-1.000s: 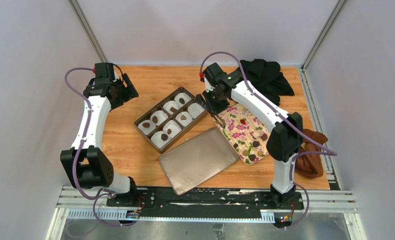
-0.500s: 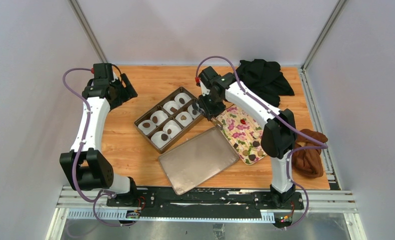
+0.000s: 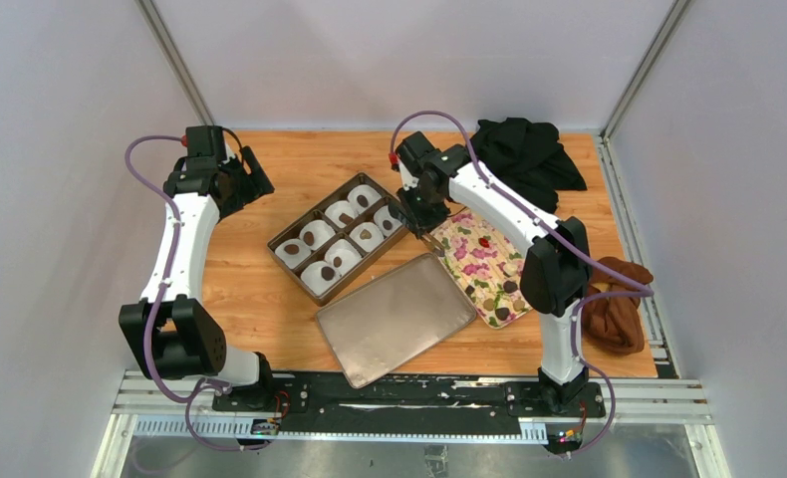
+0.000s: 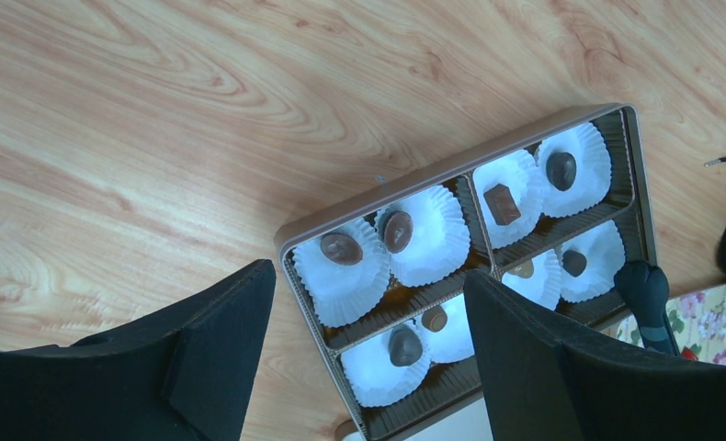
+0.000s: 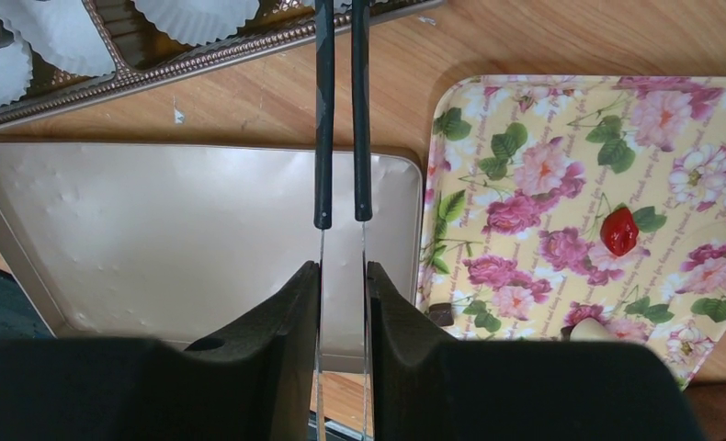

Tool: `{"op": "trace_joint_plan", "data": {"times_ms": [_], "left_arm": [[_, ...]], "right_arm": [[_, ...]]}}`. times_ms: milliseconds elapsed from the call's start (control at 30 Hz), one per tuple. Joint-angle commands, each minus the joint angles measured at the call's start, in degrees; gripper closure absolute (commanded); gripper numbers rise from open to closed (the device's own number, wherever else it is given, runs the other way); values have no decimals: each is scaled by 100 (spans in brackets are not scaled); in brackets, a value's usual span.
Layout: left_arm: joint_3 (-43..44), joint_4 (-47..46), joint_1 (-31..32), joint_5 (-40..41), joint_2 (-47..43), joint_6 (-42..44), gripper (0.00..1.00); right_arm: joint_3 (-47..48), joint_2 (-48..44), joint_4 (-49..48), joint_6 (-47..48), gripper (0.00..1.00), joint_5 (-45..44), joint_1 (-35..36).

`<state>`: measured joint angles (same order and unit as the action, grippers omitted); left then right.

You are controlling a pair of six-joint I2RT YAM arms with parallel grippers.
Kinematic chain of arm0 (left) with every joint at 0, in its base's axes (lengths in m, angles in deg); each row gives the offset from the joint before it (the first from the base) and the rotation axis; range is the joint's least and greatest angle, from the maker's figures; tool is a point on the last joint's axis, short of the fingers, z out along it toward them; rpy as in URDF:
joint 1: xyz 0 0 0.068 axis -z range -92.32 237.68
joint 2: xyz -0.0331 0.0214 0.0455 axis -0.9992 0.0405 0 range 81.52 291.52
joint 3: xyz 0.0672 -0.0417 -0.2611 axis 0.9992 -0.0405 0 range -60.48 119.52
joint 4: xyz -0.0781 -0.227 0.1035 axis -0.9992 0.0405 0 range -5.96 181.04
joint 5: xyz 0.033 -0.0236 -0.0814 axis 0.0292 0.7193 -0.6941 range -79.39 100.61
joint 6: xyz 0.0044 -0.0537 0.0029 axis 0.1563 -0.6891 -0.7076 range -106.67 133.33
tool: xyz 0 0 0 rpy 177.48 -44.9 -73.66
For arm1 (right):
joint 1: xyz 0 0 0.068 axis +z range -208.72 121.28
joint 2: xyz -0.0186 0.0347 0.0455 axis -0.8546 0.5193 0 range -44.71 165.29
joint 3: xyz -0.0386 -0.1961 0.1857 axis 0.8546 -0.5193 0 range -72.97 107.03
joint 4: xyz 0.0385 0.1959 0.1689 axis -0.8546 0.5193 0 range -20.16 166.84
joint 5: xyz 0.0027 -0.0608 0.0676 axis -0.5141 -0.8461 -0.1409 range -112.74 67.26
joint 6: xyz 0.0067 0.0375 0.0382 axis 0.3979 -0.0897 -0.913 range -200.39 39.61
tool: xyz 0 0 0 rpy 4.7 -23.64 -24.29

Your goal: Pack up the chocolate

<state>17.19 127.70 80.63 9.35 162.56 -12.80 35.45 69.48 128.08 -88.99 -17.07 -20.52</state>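
Observation:
A brown box (image 3: 282,242) holds white paper cups, most with a chocolate (image 4: 341,247) inside; it also shows in the left wrist view (image 4: 451,171). More chocolate pieces (image 3: 509,287) lie on the flower-print tray (image 3: 466,231), one also in the right wrist view (image 5: 439,314). My right gripper (image 3: 415,213) is shut on metal tongs (image 5: 341,110) with black sleeves; it hovers at the box's right end. The tong tips (image 4: 647,292) sit beside the end cups, and I cannot tell whether they hold anything. My left gripper (image 4: 367,276) is open and empty, high over the bare table to the left of the box.
A gold lid (image 3: 394,319) lies upside down in front of the box. A red sweet (image 5: 619,230) lies on the tray. A black cloth (image 3: 529,149) is at the back right, a rust-brown cloth (image 3: 617,314) at the right edge.
My right gripper has come down a little with the tongs, at the box's right end. The left arm has barely moved.

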Motion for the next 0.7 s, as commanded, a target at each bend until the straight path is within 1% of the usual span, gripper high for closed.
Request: {"op": "trace_joint_plan", "data": {"times_ms": [0,167,267,300,400,667], "left_arm": [[-64,26,-33,44,-68,16,20],[-104,25,-33,34,-103,11,20],[-146,19,-33,7,-112,-6,20],[-158,10,-33,-13,-107,0,20],[-189,5,-32,-81,-121,-2,19],[-402,15,-33,-262,-344,-19,19]], "right_arm": [[246,-358,44,51,82,-257,-38],[259,-544,-200,-52,82,-431,-409],[223,-439,-627,-47,81,-561,-630],[310,-307,-781,-40,80,-756,-704],[847,304,-850,39,81,-1045,-860],[2433,1901,-1561,192,77,-1664,-927]]}}
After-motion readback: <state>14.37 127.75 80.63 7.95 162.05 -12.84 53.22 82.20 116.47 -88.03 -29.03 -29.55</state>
